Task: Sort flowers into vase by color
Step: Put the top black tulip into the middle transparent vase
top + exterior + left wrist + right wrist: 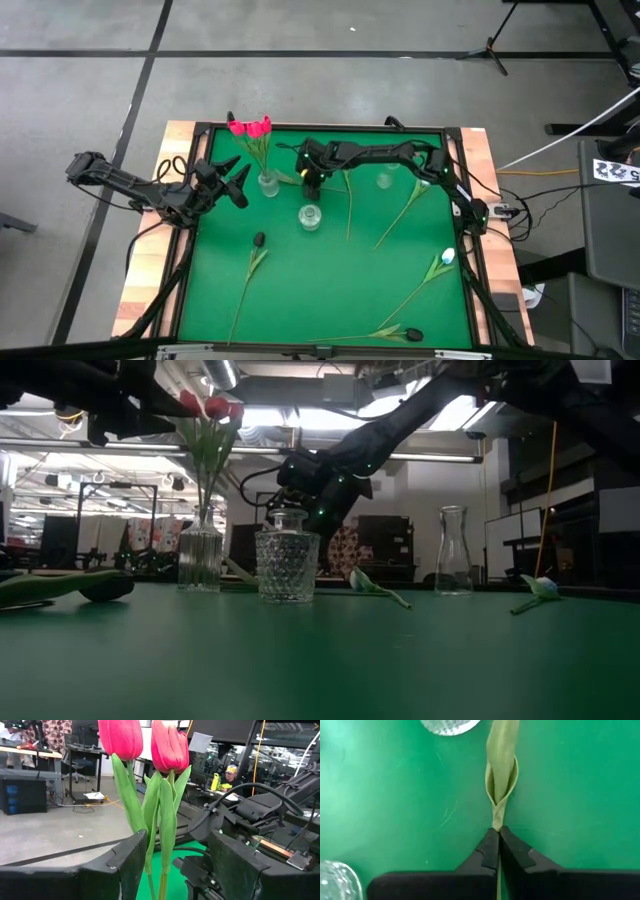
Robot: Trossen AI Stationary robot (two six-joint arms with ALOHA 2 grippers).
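Right gripper (497, 832), at 12 o'clock of the green mat (330, 290) above the cut-glass vase (310, 216), fingers pinched tight on a flower stem (501, 775) lying flat; left gripper (232, 178), at 9 o'clock, fingers spread and holding nothing, facing three pink-red tulips (250, 127) standing in their vase (268, 185).

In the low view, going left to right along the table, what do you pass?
Black tulip head → vase holding red tulips → cut-glass jar → stem with leaf lying flat → empty clear carafe → white tulip head.
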